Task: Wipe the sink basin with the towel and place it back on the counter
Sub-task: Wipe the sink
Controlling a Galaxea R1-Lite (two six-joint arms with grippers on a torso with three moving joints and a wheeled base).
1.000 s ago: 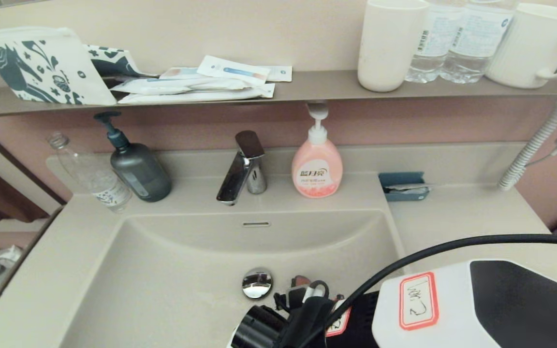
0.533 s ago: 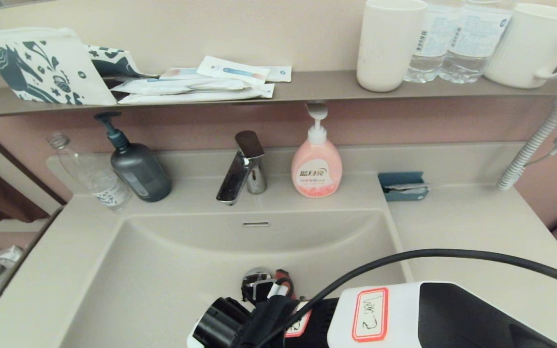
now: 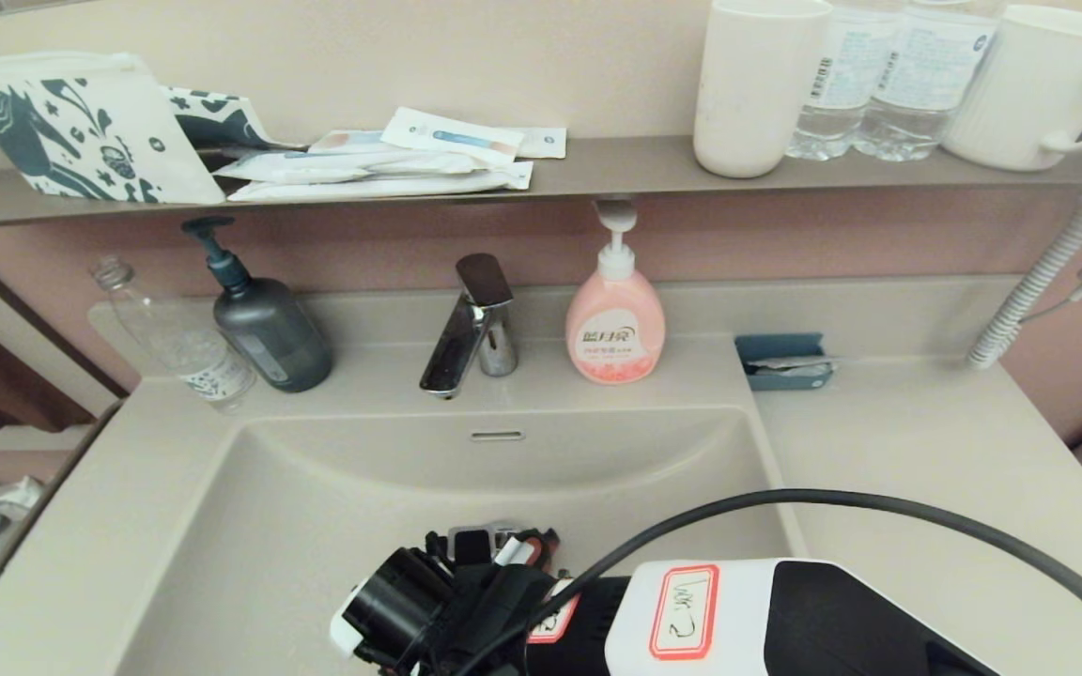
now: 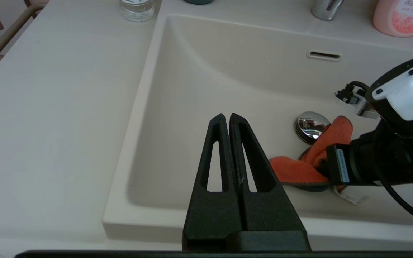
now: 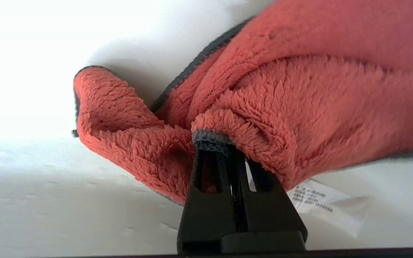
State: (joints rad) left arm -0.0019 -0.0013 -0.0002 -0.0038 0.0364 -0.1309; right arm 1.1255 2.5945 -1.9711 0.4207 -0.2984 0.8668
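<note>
The red-orange towel (image 5: pixel 299 100) is bunched on the floor of the beige sink basin (image 3: pixel 297 526), and my right gripper (image 5: pixel 221 150) is shut on its grey-edged fold. From the left wrist view the towel (image 4: pixel 296 170) lies beside the chrome drain plug (image 4: pixel 311 126), under the right wrist. In the head view that wrist (image 3: pixel 466 601) covers towel and plug. My left gripper (image 4: pixel 227 116) hangs shut and empty over the basin's front left edge. The counter (image 3: pixel 917 441) stretches to the right of the basin.
Along the back rim stand a faucet (image 3: pixel 466 329), a pink soap bottle (image 3: pixel 614 324), a dark pump bottle (image 3: pixel 269 324) and a clear bottle (image 3: pixel 179 343). A blue holder (image 3: pixel 782 361) sits on the right counter. The shelf (image 3: pixel 597 169) above carries cups and bottles.
My right arm has slid leftward across the basin floor with the towel, and its wrist now covers the drain plug in the head view.
</note>
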